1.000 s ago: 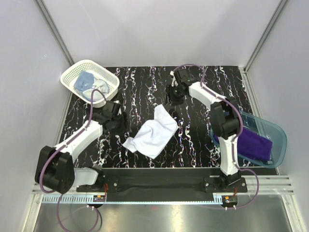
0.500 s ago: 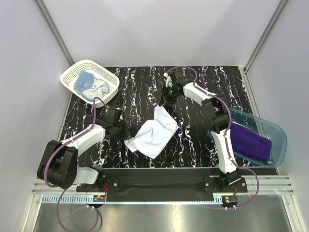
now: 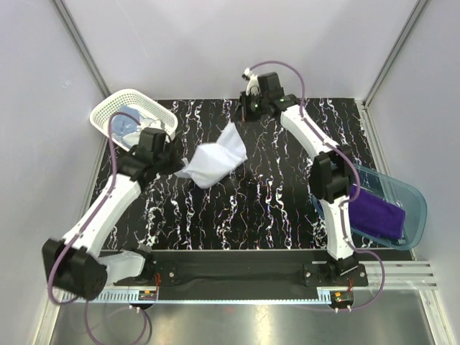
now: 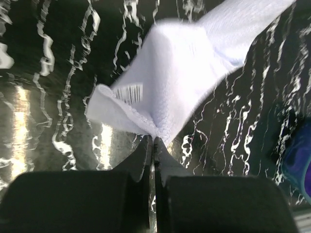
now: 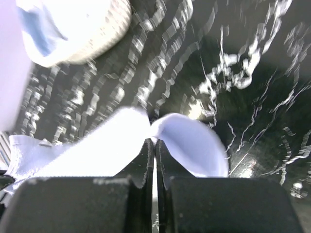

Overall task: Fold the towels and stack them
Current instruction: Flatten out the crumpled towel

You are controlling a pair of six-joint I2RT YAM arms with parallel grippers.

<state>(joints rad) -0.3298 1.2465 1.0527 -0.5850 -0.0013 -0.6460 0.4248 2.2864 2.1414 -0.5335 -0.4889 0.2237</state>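
Observation:
The white towel (image 3: 215, 157) hangs stretched between both grippers above the far left part of the table. My left gripper (image 3: 182, 169) is shut on its near-left corner; in the left wrist view the gripper (image 4: 153, 139) pinches the towel (image 4: 180, 73) beside its label. At the far corner, the right gripper (image 3: 238, 122) is shut on the cloth, and its wrist view shows the gripper (image 5: 154, 141) closed on a fold of towel (image 5: 97, 150). The purple towel (image 3: 377, 215) lies in the blue tub. The light blue towel (image 3: 128, 123) sits crumpled in the white basket.
The white lattice basket (image 3: 122, 97) stands at the far left corner, just behind my left wrist. The translucent blue tub (image 3: 411, 192) sits at the right edge of the black marbled table (image 3: 273, 208). Walls close in the sides and the back.
Both grippers have shut on the white towel's corners and lifted it off the middle of the table, carrying it up and toward the far left.

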